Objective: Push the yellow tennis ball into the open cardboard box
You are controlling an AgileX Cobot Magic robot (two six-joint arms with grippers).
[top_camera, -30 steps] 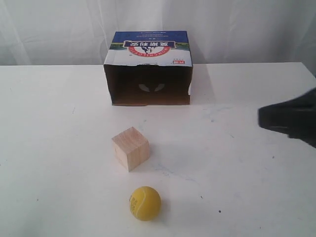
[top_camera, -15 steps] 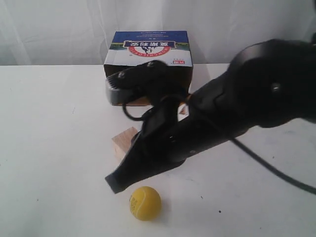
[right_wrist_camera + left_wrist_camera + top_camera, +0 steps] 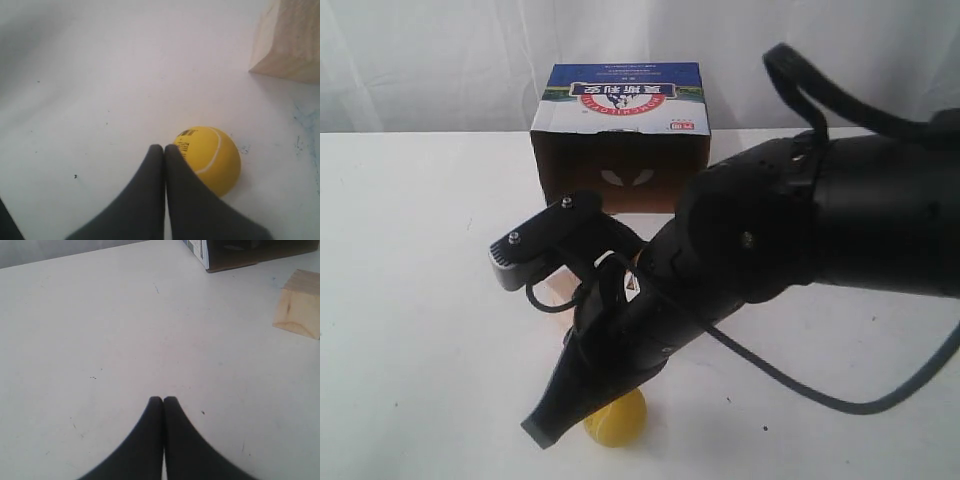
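The yellow tennis ball [image 3: 621, 420] lies near the table's front edge, half hidden under my right arm. In the right wrist view the ball [image 3: 214, 156] sits just beside the fingertips of my right gripper [image 3: 164, 147], which is shut and holds nothing. In the exterior view the right gripper [image 3: 544, 430] points down to the table at the ball's left. The open cardboard box [image 3: 620, 130] stands at the back with its dark opening facing the ball. My left gripper [image 3: 163, 399] is shut and empty above bare table, with the box's corner [image 3: 240, 252] far ahead.
A pale wooden cube [image 3: 290, 45] stands between the ball and the box; the arm hides most of it in the exterior view. The cube [image 3: 300, 312] also shows in the left wrist view. White table [image 3: 410, 300] stretches to the left.
My right arm swept in from the right edge across the table's middle and lowered its shut fingertips beside the ball. The ball, cube and box have not moved.
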